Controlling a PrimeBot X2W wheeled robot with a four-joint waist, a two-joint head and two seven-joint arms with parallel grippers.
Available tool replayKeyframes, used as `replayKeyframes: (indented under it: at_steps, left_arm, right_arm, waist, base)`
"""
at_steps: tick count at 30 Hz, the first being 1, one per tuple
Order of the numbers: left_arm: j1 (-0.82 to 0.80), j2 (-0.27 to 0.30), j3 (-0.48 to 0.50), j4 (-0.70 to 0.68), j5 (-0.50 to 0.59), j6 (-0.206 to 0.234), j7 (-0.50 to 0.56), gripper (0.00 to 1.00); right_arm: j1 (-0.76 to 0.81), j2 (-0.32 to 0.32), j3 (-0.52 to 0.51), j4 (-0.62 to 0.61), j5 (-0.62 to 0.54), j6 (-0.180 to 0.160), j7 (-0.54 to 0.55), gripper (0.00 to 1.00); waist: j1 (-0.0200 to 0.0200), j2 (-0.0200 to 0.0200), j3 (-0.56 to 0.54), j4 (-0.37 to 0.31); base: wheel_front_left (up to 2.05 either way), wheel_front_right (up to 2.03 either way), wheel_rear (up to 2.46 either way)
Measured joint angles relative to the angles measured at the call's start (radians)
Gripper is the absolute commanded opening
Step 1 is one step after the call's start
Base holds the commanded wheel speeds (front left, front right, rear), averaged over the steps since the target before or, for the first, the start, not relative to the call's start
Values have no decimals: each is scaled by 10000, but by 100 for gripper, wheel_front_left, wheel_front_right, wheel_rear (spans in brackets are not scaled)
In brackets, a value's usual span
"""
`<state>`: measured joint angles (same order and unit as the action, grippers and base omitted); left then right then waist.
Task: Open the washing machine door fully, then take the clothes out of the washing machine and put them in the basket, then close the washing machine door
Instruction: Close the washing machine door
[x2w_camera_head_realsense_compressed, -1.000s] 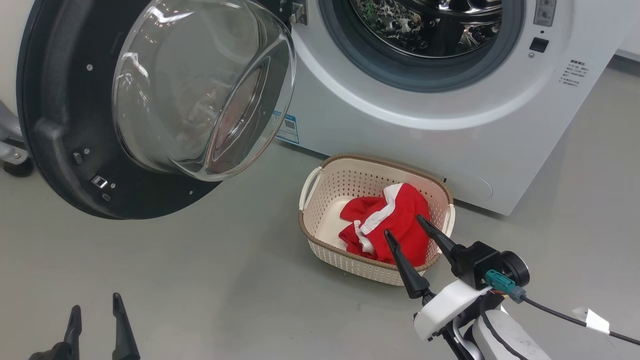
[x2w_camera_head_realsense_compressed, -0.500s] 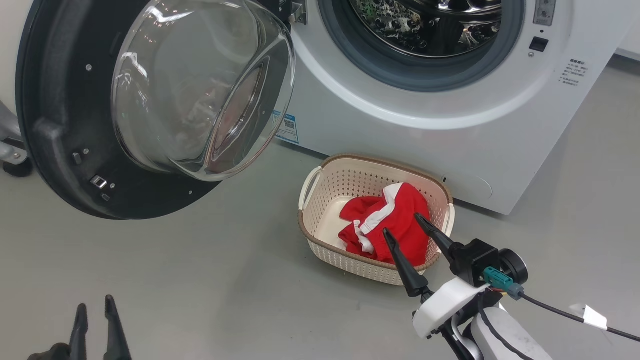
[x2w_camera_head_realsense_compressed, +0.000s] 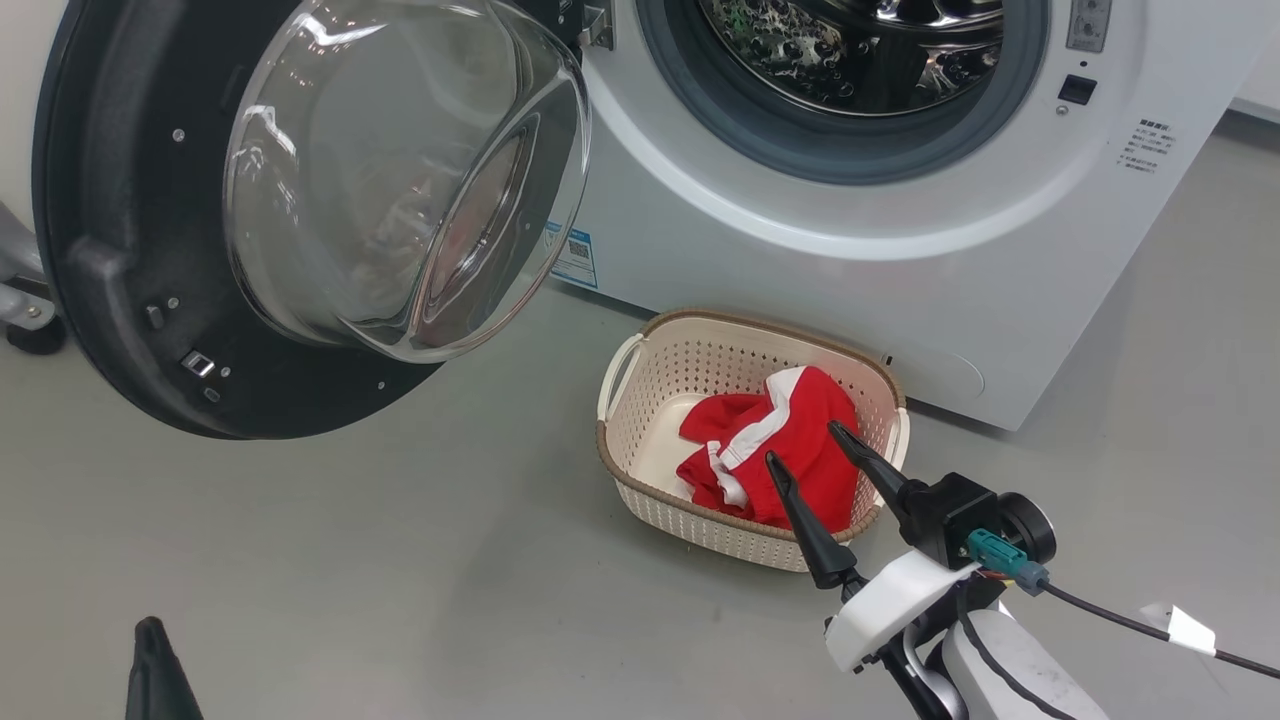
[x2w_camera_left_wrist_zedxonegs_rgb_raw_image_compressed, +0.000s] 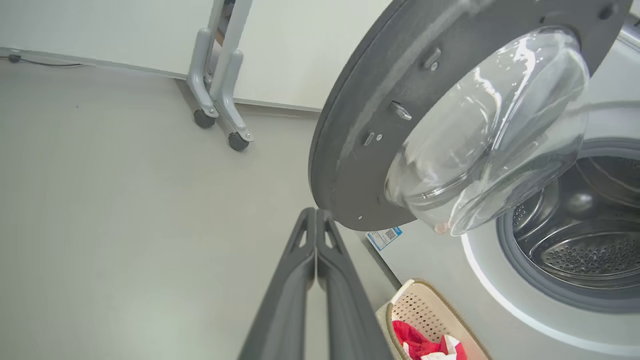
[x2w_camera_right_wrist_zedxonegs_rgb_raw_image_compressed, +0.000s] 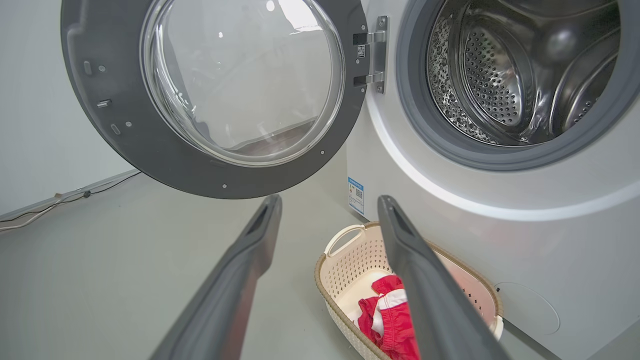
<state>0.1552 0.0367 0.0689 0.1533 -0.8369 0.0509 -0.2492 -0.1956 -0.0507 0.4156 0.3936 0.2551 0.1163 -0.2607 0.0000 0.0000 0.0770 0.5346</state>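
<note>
The washing machine (x2w_camera_head_realsense_compressed: 900, 280) stands with its steel drum (x2w_camera_head_realsense_compressed: 850, 50) exposed. The washing machine door (x2w_camera_head_realsense_compressed: 110, 250) is swung wide to the left, its glass bowl bulging toward me. On the floor in front sits the basket (x2w_camera_head_realsense_compressed: 640, 350) with the red clothes (x2w_camera_head_realsense_compressed: 815, 400) lying inside. My right gripper (x2w_camera_head_realsense_compressed: 802, 443) hovers open over the basket's near right side, nothing between its fingers. At the lower left my left gripper (x2w_camera_head_realsense_compressed: 150, 640) is shut and empty. In the left wrist view its fingers (x2w_camera_left_wrist_zedxonegs_rgb_raw_image_compressed: 305, 260) are pressed together below the door's lower edge (x2w_camera_left_wrist_zedxonegs_rgb_raw_image_compressed: 360, 125).
A wheeled grey stand (x2w_camera_left_wrist_zedxonegs_rgb_raw_image_compressed: 220, 100) is behind the door, near the white wall. Beyond the door, a cable (x2w_camera_right_wrist_zedxonegs_rgb_raw_image_compressed: 50, 202) runs along the wall's base. Another cable (x2w_camera_head_realsense_compressed: 1130, 625) trails from my right wrist. Bare grey floor spreads to the left of the basket.
My left gripper's fingers have come together from wide apart to shut, and have sunk a little lower in the head view. The right gripper has barely shifted.
</note>
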Motion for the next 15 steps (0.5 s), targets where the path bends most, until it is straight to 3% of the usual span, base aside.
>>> replayKeyframes:
  at_steps: [6,11,15]
  left_arm:
    - [-17,-2,360,46,-2794,-635,-8,0]
    - [-28,-6,675,301,-4686,-1473,-75,0]
    - [-119,-8,779,479,-5868,-1655,-77,0]
  right_arm:
    - [0,-2,-6,4,15,0,0,100]
    - [1,0,-23,13,54,0,0,100]
    - [1,-2,-42,13,73,0,0,100]
  waist:
    - [0,0,-23,0]
    - [0,0,-27,-7]
    - [0,0,-12,-18]
  base:
    - [0,0,0]
    - [0,0,0]
    - [0,0,0]
